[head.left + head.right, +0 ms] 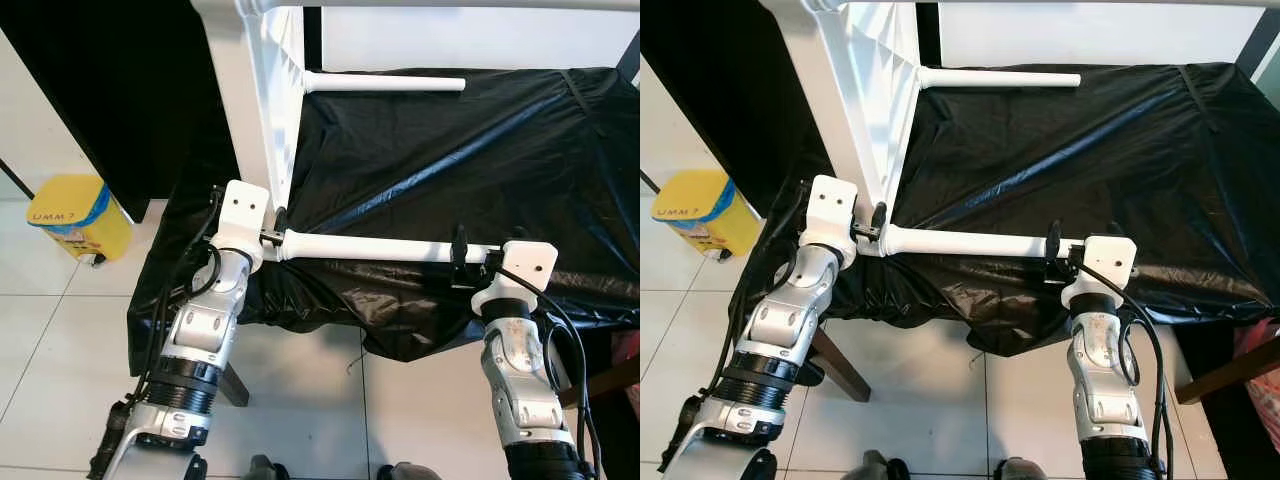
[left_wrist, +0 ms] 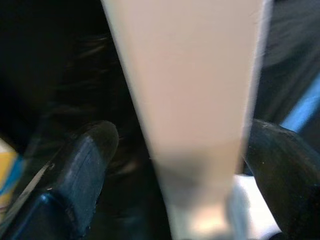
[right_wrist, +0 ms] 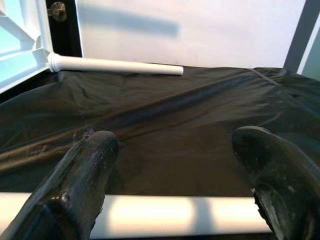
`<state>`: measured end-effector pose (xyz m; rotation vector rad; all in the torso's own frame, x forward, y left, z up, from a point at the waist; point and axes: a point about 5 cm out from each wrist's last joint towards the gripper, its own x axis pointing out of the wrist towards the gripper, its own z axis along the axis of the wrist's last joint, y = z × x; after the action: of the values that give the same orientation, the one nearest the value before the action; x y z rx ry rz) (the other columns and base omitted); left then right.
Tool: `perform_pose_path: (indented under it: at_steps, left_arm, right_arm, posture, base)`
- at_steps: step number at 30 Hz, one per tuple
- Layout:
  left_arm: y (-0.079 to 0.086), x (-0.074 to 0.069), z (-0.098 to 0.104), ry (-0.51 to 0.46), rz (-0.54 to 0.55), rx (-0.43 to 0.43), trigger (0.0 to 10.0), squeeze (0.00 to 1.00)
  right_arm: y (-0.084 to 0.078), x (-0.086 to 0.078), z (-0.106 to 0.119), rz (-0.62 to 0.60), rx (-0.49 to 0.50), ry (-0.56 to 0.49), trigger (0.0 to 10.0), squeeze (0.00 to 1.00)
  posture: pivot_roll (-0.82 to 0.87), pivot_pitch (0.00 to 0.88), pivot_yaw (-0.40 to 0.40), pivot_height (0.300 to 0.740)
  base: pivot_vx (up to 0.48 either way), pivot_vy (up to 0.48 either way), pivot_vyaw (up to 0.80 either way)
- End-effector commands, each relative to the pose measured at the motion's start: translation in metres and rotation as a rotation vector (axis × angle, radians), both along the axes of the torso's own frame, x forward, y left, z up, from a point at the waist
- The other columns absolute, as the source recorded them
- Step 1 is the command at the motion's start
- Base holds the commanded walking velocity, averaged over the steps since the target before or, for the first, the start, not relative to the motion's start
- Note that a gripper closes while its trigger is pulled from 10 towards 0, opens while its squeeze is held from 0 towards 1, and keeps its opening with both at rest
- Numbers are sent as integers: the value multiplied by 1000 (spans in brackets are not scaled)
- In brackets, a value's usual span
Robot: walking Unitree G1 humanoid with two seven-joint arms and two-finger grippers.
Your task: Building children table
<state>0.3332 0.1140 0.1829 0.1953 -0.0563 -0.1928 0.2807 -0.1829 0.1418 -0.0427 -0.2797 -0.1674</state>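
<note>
A white table top (image 1: 262, 90) stands on its edge at the left of a black-covered surface (image 1: 480, 150). One white leg (image 1: 385, 83) sticks out from its far corner. A second white leg (image 1: 380, 248) runs level from its near corner along the front edge. My left gripper (image 1: 277, 238) is open at the base of this near leg, with the table top's edge between its fingers (image 2: 75, 185). My right gripper (image 1: 465, 255) is open at the leg's free end, its fingers (image 3: 85, 175) set across the leg (image 3: 165, 215).
A yellow bin (image 1: 75, 215) stands on the tiled floor at the left. A wooden support leg (image 1: 235, 385) shows under the black cover's front edge. A white wall (image 3: 200, 30) lies behind the surface. Something pink (image 1: 1265, 385) sits low on the right.
</note>
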Motion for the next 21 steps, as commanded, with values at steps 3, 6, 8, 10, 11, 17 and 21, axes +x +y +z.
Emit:
perform_pose_path:
  at_steps: [3,6,8,10,11,17,21]
  left_arm:
    - [-7,-6,-3,33,-29,-26,10000,1000]
    - [-5,-9,-2,39,-5,-42,10000,1000]
    - [-3,-11,-2,45,13,-37,10000,1000]
    - [1,-17,-2,70,61,-18,10000,1000]
    - [3,-20,-2,76,86,-4,10000,918]
    - [11,-35,3,60,128,-14,10000,0]
    - [14,-45,11,26,125,-28,10000,0]
  right_arm:
    - [-1,2,-1,5,-3,14,10000,0]
    - [-1,3,-1,2,-4,12,10000,0]
    - [-2,2,-1,-1,-4,11,10000,0]
    - [-2,2,-2,-5,-3,12,10000,0]
    - [-2,2,-3,-5,-2,13,10000,0]
    - [1,4,-3,5,5,13,10000,0]
    - [4,7,-3,24,7,13,10000,0]
  posture:
    - [-110,118,4,740]
    - [-110,120,7,740]
    - [-109,122,9,740]
    - [-106,125,10,740]
    - [-101,127,9,740]
    - [-87,127,2,740]
    - [-65,127,-15,740]
  base:
    - [0,0,0]
    - [0,0,0]
    - [0,0,0]
    - [0,0,0]
    - [0,0,0]
    - [0,0,0]
    - [0,0,0]
